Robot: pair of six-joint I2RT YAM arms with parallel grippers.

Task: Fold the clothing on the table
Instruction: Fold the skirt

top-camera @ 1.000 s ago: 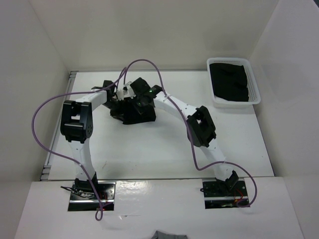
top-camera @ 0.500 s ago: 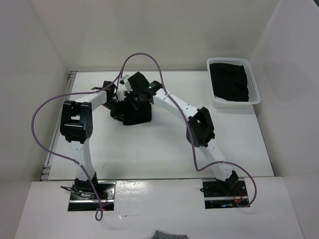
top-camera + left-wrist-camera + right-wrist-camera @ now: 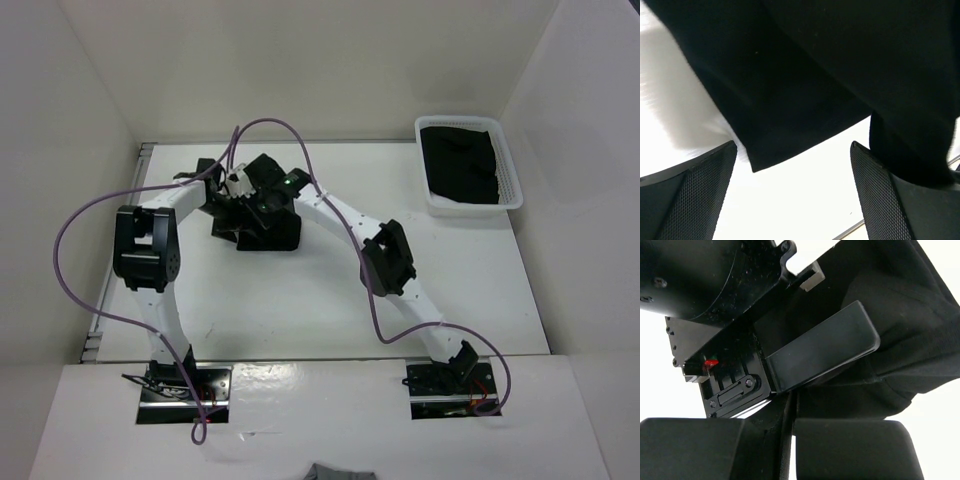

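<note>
White tabletop is carrying the clothing, which is lying bunched in a compact black heap at the upper centre of the overhead frame. The left hand is standing wide open just above it, gripping nothing; the right hand is pinching shut on a fold. Folding looks partly done: edges are needing squaring and flattening.
</note>
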